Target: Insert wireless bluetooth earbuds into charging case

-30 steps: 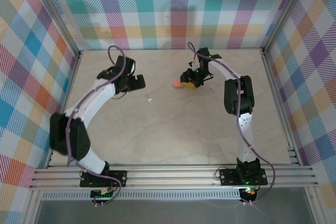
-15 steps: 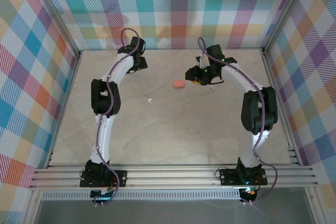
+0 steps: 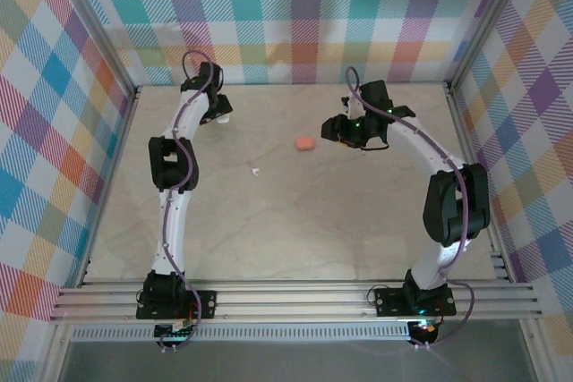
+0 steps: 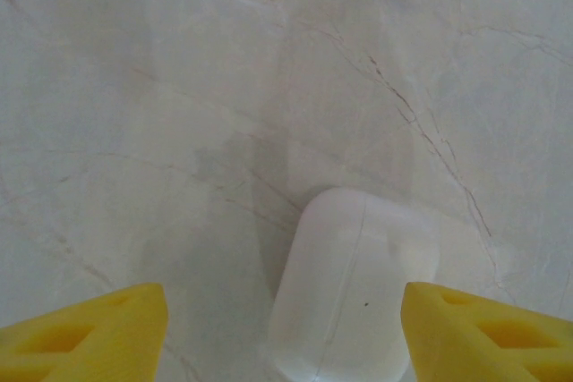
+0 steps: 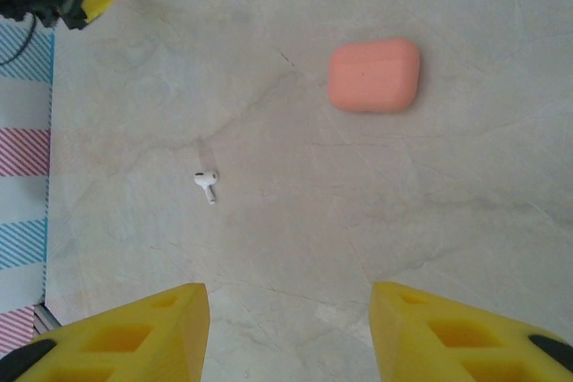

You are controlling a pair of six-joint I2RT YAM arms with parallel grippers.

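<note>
**Pale Table, Two Little Cases, Two Loose Earbuds**

Pale stone-look table [image 3: 295,230] with thin grey lines sits inside bright checked walls [image 3: 295,15].

One white earbud [image 5: 207,183] lies alone on the table, left of the middle in the right wrist view. It is very tiny, with a round head and a short stem. Up and to the right of it rests the pink case [image 5: 374,75]. It is smooth and round like a pebble, its lid is shut, and a faint line runs across it.

The white case [image 4: 354,297] lies low in the left wrist view. It is smooth and round too, lid shut, with a thin line down it. The left gripper [image 4: 285,324] has its yellow fingers wide apart, one on each side of this case. There is a clear gap on the left of the frame, so it is not squeezing the case.

The right gripper [image 5: 286,328] shows at the bottom of its own view. Its yellow fingers are apart, with only bare table between them.
</note>
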